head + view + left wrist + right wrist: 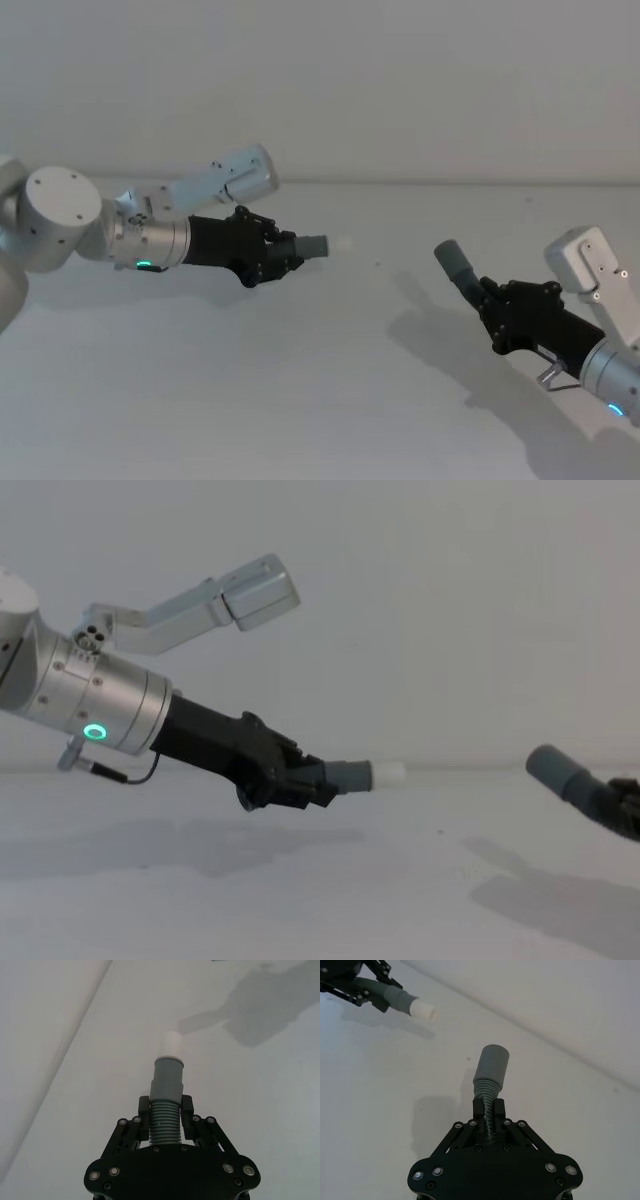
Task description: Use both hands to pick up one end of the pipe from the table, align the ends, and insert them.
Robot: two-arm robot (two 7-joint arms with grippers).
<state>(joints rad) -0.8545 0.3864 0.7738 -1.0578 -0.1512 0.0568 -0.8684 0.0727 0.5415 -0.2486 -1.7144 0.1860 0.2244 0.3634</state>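
My left gripper [285, 252] is shut on a ribbed pipe piece [164, 1122], held above the table [330, 380]. Its grey cuff [314, 245] carries a white tip [172, 1044] that points to the right. My right gripper [492, 297] is shut on the other pipe piece [488, 1102], whose plain grey cuff [455, 260] points up and to the left. A wide gap separates the two ends. In the chest view the left gripper [305, 780] holds its white-tipped end [388, 773] level, and the other cuff [555, 767] tilts upward at the right.
The white table meets a plain white wall [400, 80] behind. The arms cast shadows [440, 345] on the surface. A small dark speck [377, 265] lies between the grippers.
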